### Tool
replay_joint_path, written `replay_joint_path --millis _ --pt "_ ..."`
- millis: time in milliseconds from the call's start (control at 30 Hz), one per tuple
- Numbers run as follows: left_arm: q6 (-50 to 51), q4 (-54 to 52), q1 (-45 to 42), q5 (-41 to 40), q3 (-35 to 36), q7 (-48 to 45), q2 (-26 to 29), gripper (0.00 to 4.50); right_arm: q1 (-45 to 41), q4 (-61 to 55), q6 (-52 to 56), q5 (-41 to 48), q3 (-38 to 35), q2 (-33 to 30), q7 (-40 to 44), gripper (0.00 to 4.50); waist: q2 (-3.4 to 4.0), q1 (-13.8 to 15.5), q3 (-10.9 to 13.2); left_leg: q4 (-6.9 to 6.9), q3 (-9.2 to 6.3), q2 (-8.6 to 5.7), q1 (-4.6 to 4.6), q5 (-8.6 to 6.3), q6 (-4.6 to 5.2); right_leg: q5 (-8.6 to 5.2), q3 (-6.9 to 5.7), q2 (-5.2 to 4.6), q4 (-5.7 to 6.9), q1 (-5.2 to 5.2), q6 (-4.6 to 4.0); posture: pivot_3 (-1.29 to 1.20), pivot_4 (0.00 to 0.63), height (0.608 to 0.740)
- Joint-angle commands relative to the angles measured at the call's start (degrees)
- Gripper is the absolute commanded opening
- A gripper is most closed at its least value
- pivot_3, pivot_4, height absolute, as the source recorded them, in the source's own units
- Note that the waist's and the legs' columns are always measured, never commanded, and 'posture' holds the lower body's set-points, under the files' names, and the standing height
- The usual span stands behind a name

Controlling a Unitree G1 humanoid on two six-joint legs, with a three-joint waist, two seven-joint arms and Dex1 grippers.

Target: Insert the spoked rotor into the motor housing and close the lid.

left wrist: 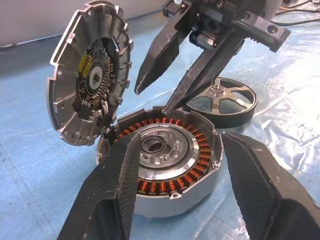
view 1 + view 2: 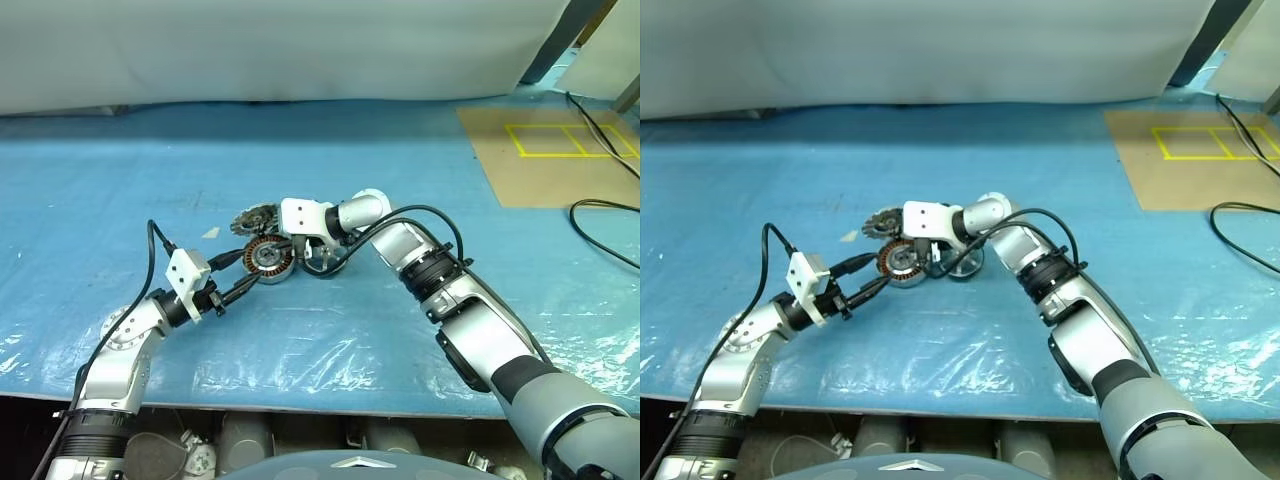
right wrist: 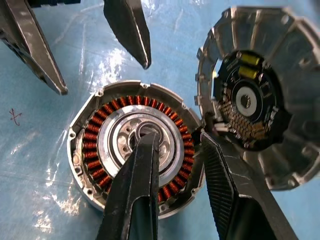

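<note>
The motor housing, a silver cylinder with copper windings, lies on the blue sheet with its top uncovered. The lid stands tilted up from the housing's rim, its finned inner face towards the housing. The spoked rotor lies flat on the sheet just to the right of the housing. My left gripper is open, with one finger on each side of the housing; I cannot tell whether they touch it. Over the housing hangs my right gripper, open and empty, one fingertip above the hub and the other near the rim by the lid.
A blue plastic sheet covers the table. At the back right lies a brown board with yellow tape lines, and black cables run along the right side. A white cloth hangs behind the table.
</note>
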Motion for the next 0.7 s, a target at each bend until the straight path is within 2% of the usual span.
replay_joint_path --millis 33,333,367,400,700 --pt "-1.1 -0.5 -0.6 0.1 -0.2 0.2 -0.1 2.72 -2.2 -1.4 0.4 2.4 -2.8 1.2 0.7 1.34 0.0 0.0 0.0 0.0 0.0 0.0 -0.01 0.0 0.01 0.0 0.0 0.0 0.0 -0.01 0.0 0.0 0.15 0.74" --pt "-0.9 -0.1 -1.2 -0.2 0.2 0.3 -0.3 2.72 -0.1 2.6 1.0 1.1 -1.2 3.8 1.3 1.34 0.0 0.0 0.0 0.0 0.0 0.02 -0.01 -0.01 0.01 -0.01 0.0 0.0 0.01 -0.03 -0.01 0.0 0.15 0.74" --pt "-0.9 -0.2 -1.2 -0.2 0.3 0.3 -0.3 2.72 -0.4 3.7 1.0 1.0 -1.4 4.6 0.5 0.98 0.0 0.0 0.0 0.0 0.0 0.02 -0.01 -0.02 0.0 -0.01 0.0 0.0 0.01 -0.03 -0.01 0.0 0.15 0.74" --pt "-0.9 -0.2 -1.2 -0.2 0.4 0.3 -0.2 2.72 -0.6 4.7 0.9 0.9 -1.6 5.3 -0.2 0.8 0.0 -0.1 0.0 0.0 0.0 0.02 -0.02 -0.02 0.0 -0.01 0.0 0.0 0.01 -0.04 -0.02 0.0 0.15 0.74" --pt "-1.3 -0.7 -0.3 -0.1 1.0 0.7 0.2 2.72 -3.2 11.6 -1.5 0.0 -2.4 8.3 -3.5 0.8 0.0 0.0 0.0 -0.01 0.0 0.02 -0.04 -0.02 -0.01 -0.03 -0.01 0.0 0.01 -0.06 -0.05 0.0 0.15 0.74"
